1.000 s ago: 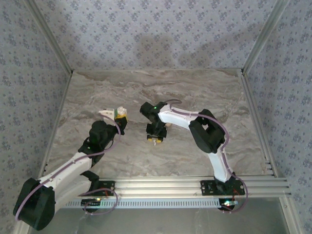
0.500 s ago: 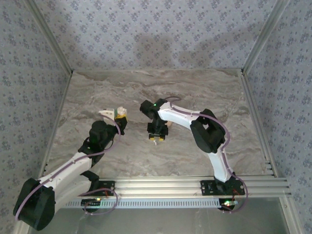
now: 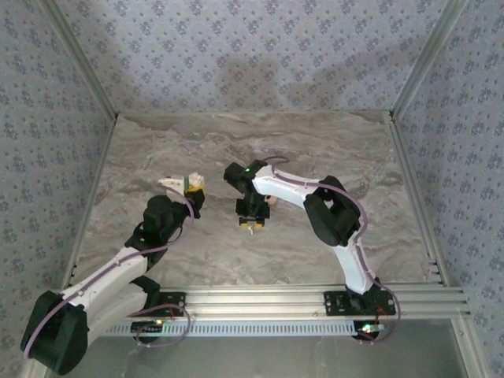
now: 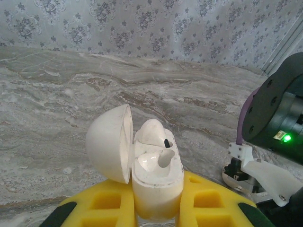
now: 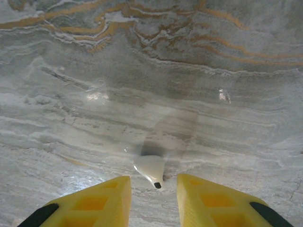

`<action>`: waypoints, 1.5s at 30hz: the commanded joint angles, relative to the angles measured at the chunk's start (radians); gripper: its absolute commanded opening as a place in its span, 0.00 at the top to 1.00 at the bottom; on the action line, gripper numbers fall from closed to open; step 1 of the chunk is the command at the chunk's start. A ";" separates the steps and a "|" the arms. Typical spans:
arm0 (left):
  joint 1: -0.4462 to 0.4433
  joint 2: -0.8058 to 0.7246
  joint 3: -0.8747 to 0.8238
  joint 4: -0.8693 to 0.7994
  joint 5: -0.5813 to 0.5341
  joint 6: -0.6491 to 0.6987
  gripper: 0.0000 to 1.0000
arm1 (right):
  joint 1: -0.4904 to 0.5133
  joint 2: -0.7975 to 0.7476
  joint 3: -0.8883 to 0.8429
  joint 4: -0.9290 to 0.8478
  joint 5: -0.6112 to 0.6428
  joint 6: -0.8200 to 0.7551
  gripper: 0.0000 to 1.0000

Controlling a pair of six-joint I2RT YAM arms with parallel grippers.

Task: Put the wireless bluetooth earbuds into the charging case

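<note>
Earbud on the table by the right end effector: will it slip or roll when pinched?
Earbud looks glossy and rounded, so it may squirt out from the right end effector. Its tapered shape probably pivots rather than rolls on the smooth table. Being tiny, it is likely very light.

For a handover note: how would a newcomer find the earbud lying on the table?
On the marble table, find the right gripper near the middle. The earbud lies between its yellow fingertips: tiny, white, dark-tipped, alone on bare stone.
</note>
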 commanded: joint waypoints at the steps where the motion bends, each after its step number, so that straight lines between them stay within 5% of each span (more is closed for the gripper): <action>1: 0.009 -0.014 0.014 0.009 -0.007 0.013 0.82 | 0.005 0.026 0.021 -0.028 0.008 -0.017 0.67; 33: 0.009 0.030 0.012 0.029 0.027 -0.018 0.82 | 0.016 -0.032 -0.074 0.065 0.051 0.012 0.78; 45: 0.005 0.221 -0.027 0.323 0.303 0.082 0.83 | 0.000 -0.345 -0.333 0.350 0.161 0.039 0.78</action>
